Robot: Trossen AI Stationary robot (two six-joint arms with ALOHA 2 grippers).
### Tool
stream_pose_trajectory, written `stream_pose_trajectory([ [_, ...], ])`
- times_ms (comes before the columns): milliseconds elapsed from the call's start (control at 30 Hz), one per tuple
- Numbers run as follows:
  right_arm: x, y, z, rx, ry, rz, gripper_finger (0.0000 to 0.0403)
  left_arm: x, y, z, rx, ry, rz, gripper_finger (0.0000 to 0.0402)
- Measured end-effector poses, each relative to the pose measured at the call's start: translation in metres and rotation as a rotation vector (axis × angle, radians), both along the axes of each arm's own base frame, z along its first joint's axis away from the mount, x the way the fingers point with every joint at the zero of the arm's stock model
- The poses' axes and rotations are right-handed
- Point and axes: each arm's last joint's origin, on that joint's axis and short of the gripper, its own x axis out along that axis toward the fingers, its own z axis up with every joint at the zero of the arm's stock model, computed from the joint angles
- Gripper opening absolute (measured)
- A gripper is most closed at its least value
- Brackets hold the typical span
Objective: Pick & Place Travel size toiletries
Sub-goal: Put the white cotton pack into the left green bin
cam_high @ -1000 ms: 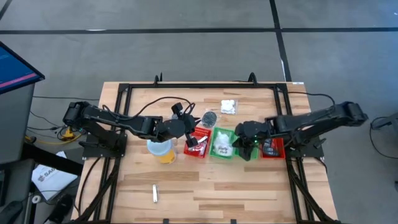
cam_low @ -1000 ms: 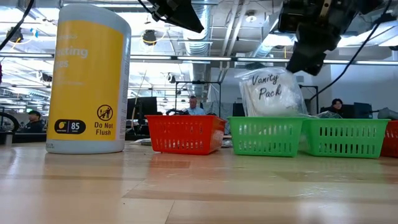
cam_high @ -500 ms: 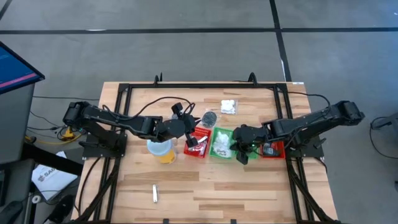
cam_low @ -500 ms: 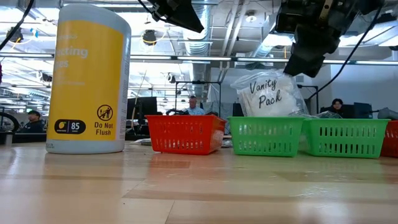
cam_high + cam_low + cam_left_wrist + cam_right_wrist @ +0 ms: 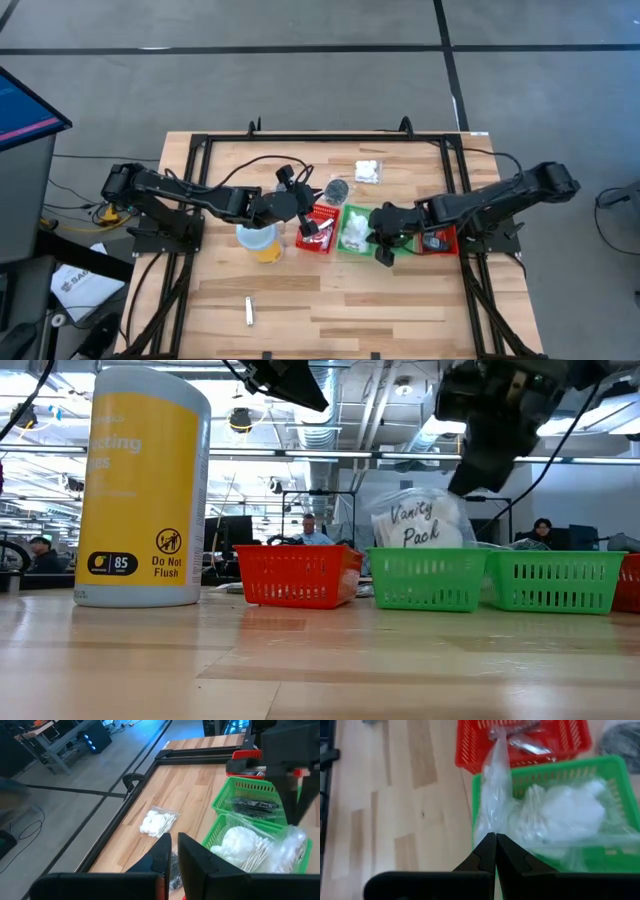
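High view, left to right. The left gripper hangs over the left edge of the red bin, just right of the yellow cup; in its wrist view the fingers stand nearly together with nothing between them. One short tube lies alone near the front edge, well apart from everything. A dark disc and a white packet lie on the table beyond the bins.

The right gripper is over the near side of the green bin, clenched on the top corner of a clear bag of white toiletries. The bag's body sits in that bin; its pinched neck rises above the rim.

Risks, as judged:
- The grip is on thin film only. If the bag were released while it leans, its top could flop over the rim, or the whole bag could tip out toward the red bin.
- A sideways pull with the fingers closed could drag the light bin across the table.
- The two grippers work near each other over adjoining bins; contact is possible.

Writing: the bag reads "Vanity Pack" by hand. The cup shows "85" and "Do Not Flush", above it partial letters "cting".
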Motion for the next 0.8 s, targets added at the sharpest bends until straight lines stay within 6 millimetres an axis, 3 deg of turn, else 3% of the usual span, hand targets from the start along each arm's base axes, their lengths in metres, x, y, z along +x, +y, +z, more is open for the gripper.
stream_pose_trajectory([
  [133, 0.003, 0.0, -0.008, -0.008, 0.039, 0.002, 0.0, 0.0, 0.0, 0.0, 0.0, 0.0, 0.0, 0.0025],
  [367, 0.002, 0.0, -0.006, -0.012, 0.027, 0.01, 0.0007, 0.0, 0.0, 0.0, 0.0, 0.0, 0.0, 0.0025],
  [800, -0.001, -0.023, 0.008, -0.018, -0.03, -0.058, 0.009, 0.0, 0.0, 0.0, 0.0, -0.002, 0.0, 0.0025],
])
